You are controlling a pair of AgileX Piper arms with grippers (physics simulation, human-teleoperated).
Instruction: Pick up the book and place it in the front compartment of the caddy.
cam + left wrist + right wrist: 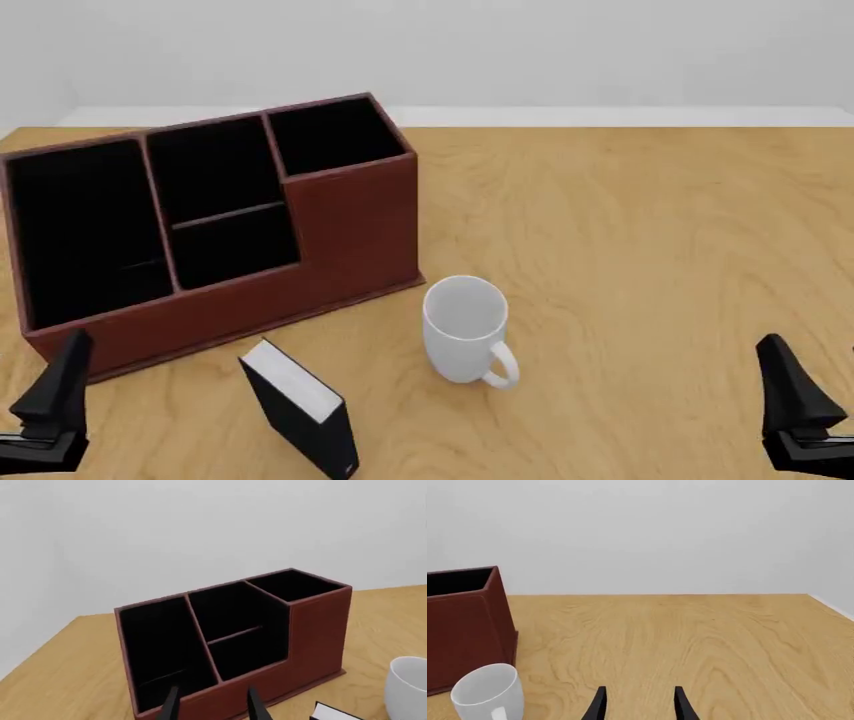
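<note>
The black book (pixel 302 412) with white page edges stands upright on the table, in front of the caddy and left of the mug; a corner of it shows in the left wrist view (pixel 329 713). The reddish-brown caddy (pixel 350 225) stands at the back left. Its middle section is split in two, and the front compartment (pixel 214 170) is the half beside the low wall; it also shows in the left wrist view (pixel 227 611). My left gripper (pixel 212 705) is open and empty, near the caddy's low wall. My right gripper (pixel 639 702) is open and empty, over bare table at the right.
A white mug (pixel 465 325) stands right of the book, close to the caddy's tall corner slot (pixel 334 135); it also shows in the right wrist view (pixel 487 695). The caddy's wide end slot (pixel 80 225) is at the far left. The wooden table (pixel 641 250) stretches to the right.
</note>
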